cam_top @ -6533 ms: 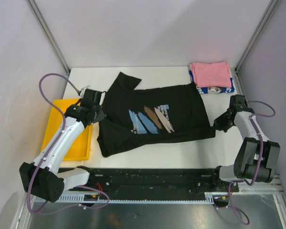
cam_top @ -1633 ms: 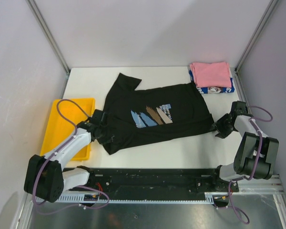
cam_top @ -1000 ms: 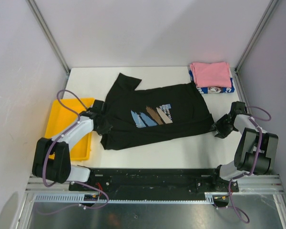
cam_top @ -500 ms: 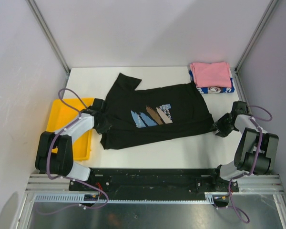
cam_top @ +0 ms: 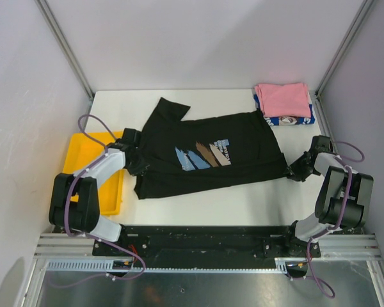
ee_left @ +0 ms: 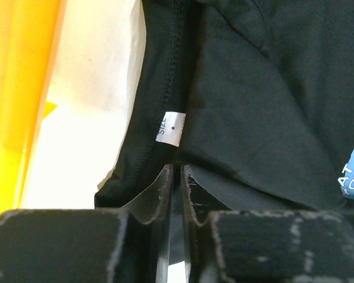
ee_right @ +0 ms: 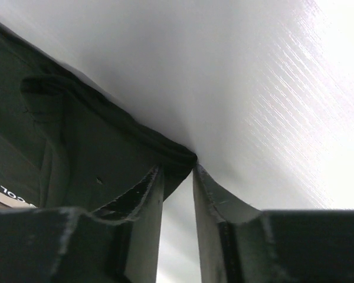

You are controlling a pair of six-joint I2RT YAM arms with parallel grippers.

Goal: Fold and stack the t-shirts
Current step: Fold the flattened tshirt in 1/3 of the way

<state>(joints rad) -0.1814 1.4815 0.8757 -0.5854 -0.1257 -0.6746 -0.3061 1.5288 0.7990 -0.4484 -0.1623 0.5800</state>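
Note:
The black t-shirt (cam_top: 211, 153) lies spread print-up across the middle of the table. My left gripper (cam_top: 141, 167) is at its left edge, next to the tray. In the left wrist view the left gripper (ee_left: 178, 168) is pinched to a thin slit on the black cloth (ee_left: 253, 106), just below a white size label (ee_left: 171, 128). My right gripper (cam_top: 295, 171) sits low at the shirt's near right corner. Close up, the right gripper (ee_right: 177, 168) has its jaws apart, with the corner of the hem (ee_right: 94, 165) lying between the tips. A folded pink t-shirt (cam_top: 281, 99) rests on a blue-and-white one (cam_top: 294, 119) at the back right.
A yellow tray (cam_top: 110, 195) (ee_left: 17, 88) lies along the left side of the white table (cam_top: 243, 192), its rim close to the left gripper. Metal frame posts rise at both back corners. The arm bases and a black rail run along the near edge.
The left gripper has carried the shirt's left edge back and slightly left from the near side, flattening that edge. The right gripper has stayed at the right corner.

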